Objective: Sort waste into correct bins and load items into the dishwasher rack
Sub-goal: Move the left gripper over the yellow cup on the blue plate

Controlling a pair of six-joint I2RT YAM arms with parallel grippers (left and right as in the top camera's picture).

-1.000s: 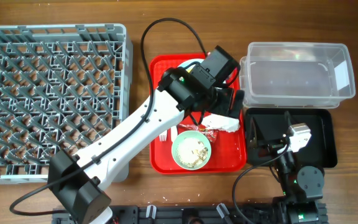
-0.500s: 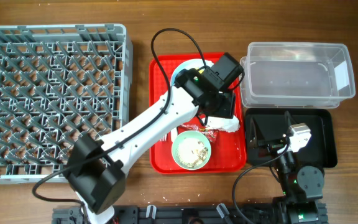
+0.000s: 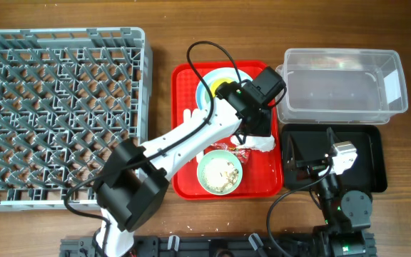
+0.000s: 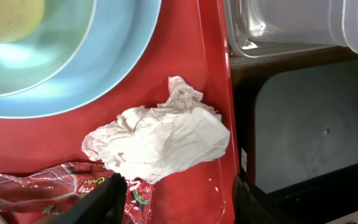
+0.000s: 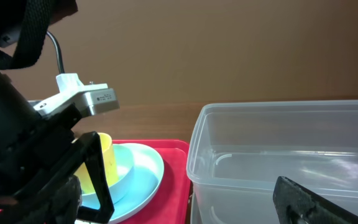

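The crumpled white napkin (image 4: pixel 160 140) lies on the red tray (image 4: pixel 191 68) near its right edge, with the red wrapper (image 4: pixel 42 190) to its left. My left gripper (image 4: pixel 182 202) is half open and empty, its fingers (image 4: pixel 114 199) standing either side of the napkin's near end. Overhead, the left gripper (image 3: pixel 257 132) hovers over the napkin (image 3: pixel 261 144) and wrapper (image 3: pixel 242 150). The yellow cup (image 3: pixel 223 77) sits in a bowl on the light-blue plate (image 3: pixel 204 91). Another bowl (image 3: pixel 220 173) holds beige crumbs. My right gripper (image 3: pixel 296 158) is open and empty over the black tray (image 3: pixel 373 153).
The clear tub (image 3: pixel 341 82) stands right of the red tray (image 3: pixel 184 182), just behind the black tray. The grey rack (image 3: pixel 59 114) fills the left side. White plastic cutlery (image 3: pixel 188 116) lies at the red tray's left edge. The left arm spans the tray diagonally.
My left arm has moved and its gripper has come down, settling over the napkin. The napkin, the wrapper and the right arm have not moved.
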